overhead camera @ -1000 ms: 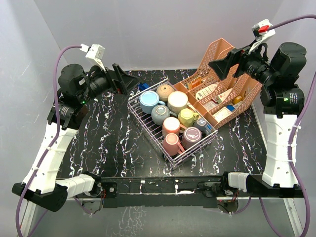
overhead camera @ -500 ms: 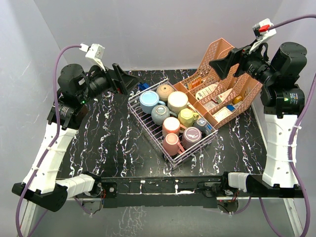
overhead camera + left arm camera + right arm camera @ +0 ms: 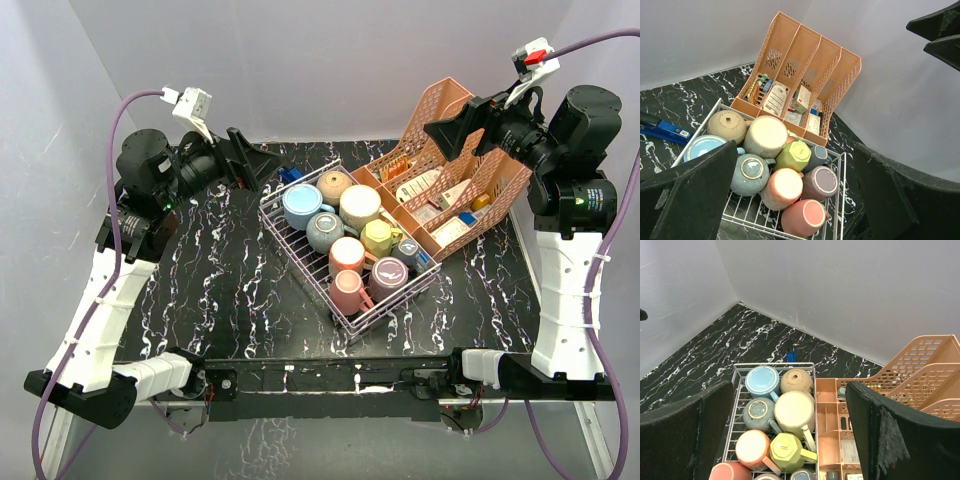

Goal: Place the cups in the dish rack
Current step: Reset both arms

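Observation:
The silvery wire dish rack (image 3: pixel 283 228) stands mid-table and holds several mugs upside down: light blue (image 3: pixel 301 206), tan (image 3: pixel 333 185), cream (image 3: pixel 360 206), grey-blue (image 3: pixel 324 232), yellow (image 3: pixel 380 237), pink (image 3: pixel 346 254), mauve (image 3: pixel 387 275) and a salmon one (image 3: pixel 349 292). They also show in the left wrist view, with the rack's wire (image 3: pixel 841 180), and in the right wrist view, cream mug (image 3: pixel 794 411). My left gripper (image 3: pixel 262 163) is open and empty, raised at the rack's far left. My right gripper (image 3: pixel 445 134) is open and empty, high above the organiser.
A salmon-pink lattice file organiser (image 3: pixel 447 105) with small boxes stands right behind the rack. A blue tool (image 3: pixel 289 175) lies on the black marbled table (image 3: pixel 220 290) by the rack's far corner. White walls close the back and sides.

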Action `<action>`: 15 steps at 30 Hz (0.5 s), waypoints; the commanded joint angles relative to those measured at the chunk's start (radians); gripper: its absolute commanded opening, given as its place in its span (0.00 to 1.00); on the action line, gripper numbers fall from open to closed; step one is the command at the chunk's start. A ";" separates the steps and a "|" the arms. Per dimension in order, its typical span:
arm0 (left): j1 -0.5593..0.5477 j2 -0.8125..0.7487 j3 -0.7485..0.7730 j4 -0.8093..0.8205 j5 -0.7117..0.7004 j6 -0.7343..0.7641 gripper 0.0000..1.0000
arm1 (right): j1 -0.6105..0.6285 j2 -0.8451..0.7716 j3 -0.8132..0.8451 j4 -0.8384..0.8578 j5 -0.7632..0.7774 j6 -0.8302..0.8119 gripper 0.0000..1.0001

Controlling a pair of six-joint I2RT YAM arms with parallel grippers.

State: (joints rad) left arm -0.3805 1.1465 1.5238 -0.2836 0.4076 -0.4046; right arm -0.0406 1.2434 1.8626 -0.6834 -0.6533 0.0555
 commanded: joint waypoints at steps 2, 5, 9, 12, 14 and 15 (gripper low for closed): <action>0.007 -0.020 -0.004 0.036 0.016 0.000 0.97 | -0.002 -0.020 0.009 0.052 0.008 0.018 0.98; 0.005 -0.022 -0.008 0.041 0.016 -0.002 0.97 | -0.002 -0.020 0.010 0.052 0.010 0.018 0.98; 0.005 -0.024 -0.011 0.043 0.016 -0.002 0.97 | -0.002 -0.019 0.010 0.053 0.011 0.018 0.98; 0.006 -0.024 -0.013 0.043 0.017 -0.002 0.97 | -0.002 -0.019 0.010 0.053 0.011 0.019 0.99; 0.006 -0.027 -0.014 0.043 0.017 -0.001 0.97 | -0.002 -0.019 0.011 0.053 0.011 0.018 0.98; 0.005 -0.026 -0.014 0.044 0.017 -0.002 0.97 | -0.002 -0.019 0.011 0.053 0.010 0.019 0.98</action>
State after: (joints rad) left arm -0.3805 1.1461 1.5158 -0.2695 0.4080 -0.4046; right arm -0.0406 1.2434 1.8626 -0.6830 -0.6533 0.0616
